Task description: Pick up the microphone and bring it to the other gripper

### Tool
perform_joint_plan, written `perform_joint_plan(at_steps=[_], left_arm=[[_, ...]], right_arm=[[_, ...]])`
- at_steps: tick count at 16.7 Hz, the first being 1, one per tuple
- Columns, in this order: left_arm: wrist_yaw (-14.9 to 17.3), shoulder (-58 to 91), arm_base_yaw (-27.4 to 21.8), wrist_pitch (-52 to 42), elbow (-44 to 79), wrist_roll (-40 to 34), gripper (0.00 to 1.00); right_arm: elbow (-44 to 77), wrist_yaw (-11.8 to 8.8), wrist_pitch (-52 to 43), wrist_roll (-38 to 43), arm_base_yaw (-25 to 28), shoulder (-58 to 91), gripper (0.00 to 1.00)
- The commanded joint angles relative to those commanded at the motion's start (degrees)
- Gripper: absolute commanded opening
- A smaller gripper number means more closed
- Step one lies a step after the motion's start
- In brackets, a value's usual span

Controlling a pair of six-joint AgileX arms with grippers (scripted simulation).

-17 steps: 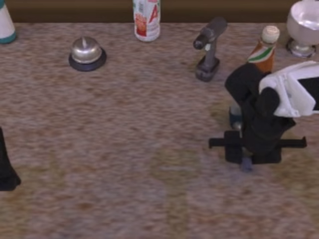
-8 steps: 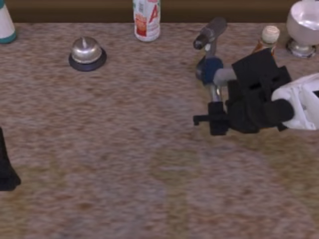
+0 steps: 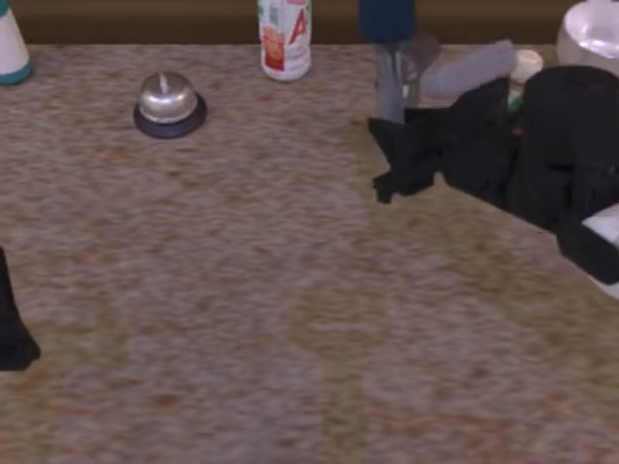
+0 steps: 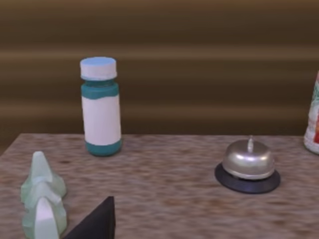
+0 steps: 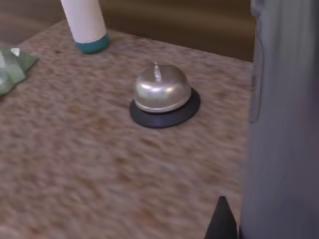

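Speckled brown stone-look surface (image 3: 242, 319), matt, grainy. Domed silver call bell (image 5: 162, 89) polished metal, glossy, on matt black base. Slim grey microphone handle (image 5: 281, 124) smooth, satin. White teal-banded bottle (image 4: 101, 106) smooth plastic.

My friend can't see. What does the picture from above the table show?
The right hand holds the microphone upright near the table's far edge, navy head on top. A silver bell and a red-and-white can stand farther left, and the left hand waits at the left edge.

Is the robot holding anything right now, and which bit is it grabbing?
Yes. The right gripper holds the microphone by its grey handle, with the navy head pointing up. The left gripper at the table's left edge holds nothing.
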Motion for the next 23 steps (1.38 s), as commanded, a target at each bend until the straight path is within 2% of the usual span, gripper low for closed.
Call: perform_joint_plan(at_steps=[3, 5, 11, 13, 18, 19, 23], left_arm=[[0.00, 0.00, 0.00, 0.00, 0.00, 0.00, 1.00], [0.00, 0.00, 0.00, 0.00, 0.00, 0.00, 1.00], [0.00, 0.00, 0.00, 0.00, 0.00, 0.00, 1.00], [0.00, 0.00, 0.00, 0.00, 0.00, 0.00, 1.00], [0.00, 0.00, 0.00, 0.00, 0.00, 0.00, 1.00], [0.00, 0.00, 0.00, 0.00, 0.00, 0.00, 1.00], [0.00, 0.00, 0.00, 0.00, 0.00, 0.00, 1.00]], right_arm=[[-2.63, -2.64, 9.68, -3.81, -0.07, -3.90, 0.00], [-3.57, -3.66, 13.05, -5.34, -0.14, -5.72, 0.00], [-3.56, -3.88, 13.89, -5.64, -0.17, -6.10, 0.00], [-3.67, -2.94, 14.51, -5.64, 0.66, -5.87, 0.00], [-4.53, 3.44, 19.04, -5.16, 7.59, -4.65, 0.00], [-4.55, 4.03, 19.55, -5.11, 8.22, -4.63, 0.00], [-4.43, 3.96, 19.53, -5.03, 8.15, -4.77, 0.00]])
